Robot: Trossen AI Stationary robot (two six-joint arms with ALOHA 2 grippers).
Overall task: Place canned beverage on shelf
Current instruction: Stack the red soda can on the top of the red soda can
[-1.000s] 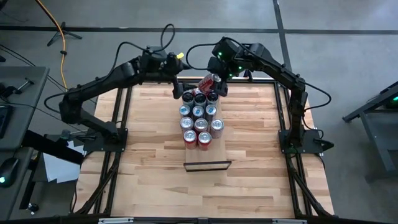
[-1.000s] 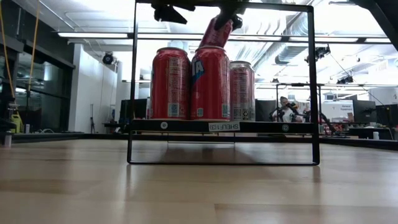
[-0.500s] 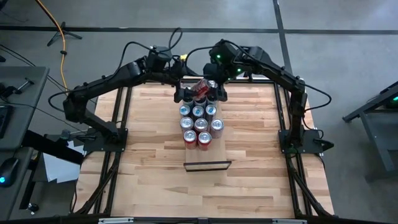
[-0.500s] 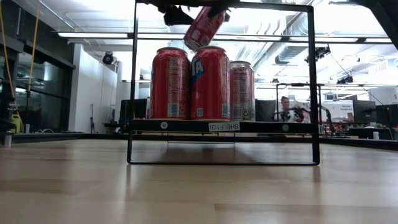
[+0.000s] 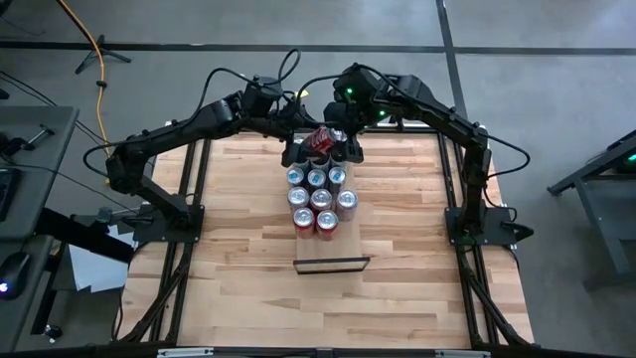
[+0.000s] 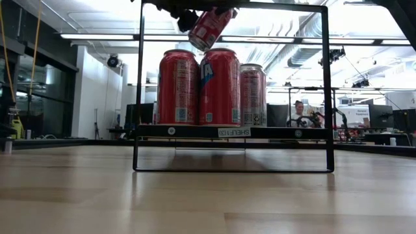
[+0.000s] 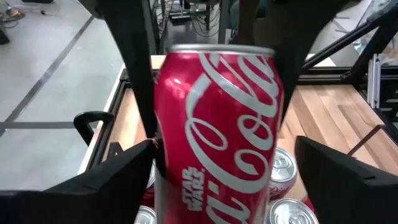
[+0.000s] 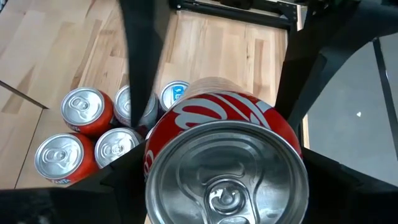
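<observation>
A red cola can (image 5: 320, 139) (image 6: 209, 27) hangs tilted above the far end of the shelf (image 6: 195, 131). My right gripper (image 5: 338, 144) (image 8: 227, 180) is shut on it. My left gripper (image 5: 302, 149) (image 7: 224, 149) is open, level with the can. Its two fingers stand on either side of the can (image 7: 217, 137) with a gap to it on the side that shows clearly. Several other cans (image 5: 318, 194) stand upright on the shelf board. My right gripper pinches the can's side wall around its middle between its two fingers. The fingers come slanting down from the far right, over the can's top end, and lie along the can. The can is lifted clear of the standing cans, tilted.
The standing cans fill the far and middle part of the shelf. A bare stretch of board (image 5: 333, 249) lies before the near black rail (image 5: 331, 265). The butcher-block table (image 5: 248, 229) lies on both sides. A person (image 6: 299, 114) sits in the room beyond.
My left gripper has gone toward the table's right edge and a little down, so its fingers now stand around the can. My right gripper has rolled, tipping the can farther over and carrying it slightly toward the left arm.
</observation>
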